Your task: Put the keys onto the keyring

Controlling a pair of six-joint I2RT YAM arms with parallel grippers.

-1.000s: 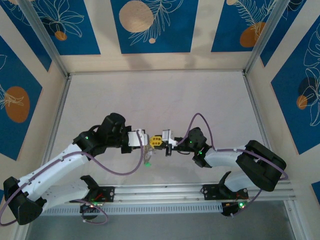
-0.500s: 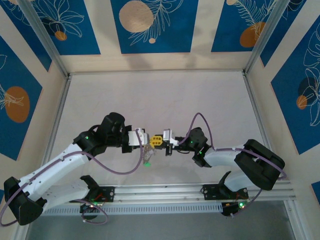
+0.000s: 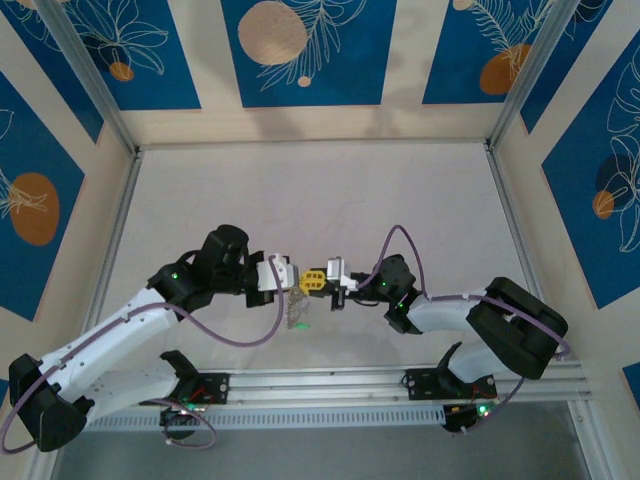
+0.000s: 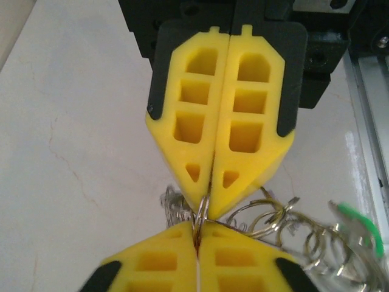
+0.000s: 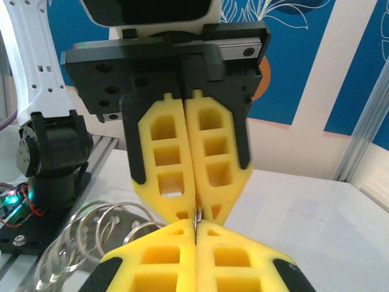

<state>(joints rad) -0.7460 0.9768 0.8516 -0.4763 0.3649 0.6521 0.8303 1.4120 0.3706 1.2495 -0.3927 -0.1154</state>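
Observation:
Well above the table's near middle, my left gripper (image 3: 291,279) and right gripper (image 3: 313,281) meet tip to tip. Both are shut on the keyring (image 4: 201,213), a thin silvery wire ring whose edge shows between the two pairs of yellow fingertips. The left wrist view has my left gripper (image 4: 199,236) at the bottom and the right gripper's fingers (image 4: 249,134) above. In the right wrist view my right gripper (image 5: 196,226) pinches the keyring (image 5: 196,213). A bunch of small rings and keys (image 4: 316,237) with a green tag (image 4: 360,222) hangs beside the fingers. The red tags are hidden.
The hanging bunch (image 3: 296,316) dangles above the white table (image 3: 320,200). The aluminium rail (image 3: 320,385) with both arm bases runs along the near edge. Patterned walls close in the other three sides. A purple cable (image 3: 395,240) loops over the right arm.
Both grippers, still pinched together on the ring, have hardly moved. The hanging bunch has swung a little.

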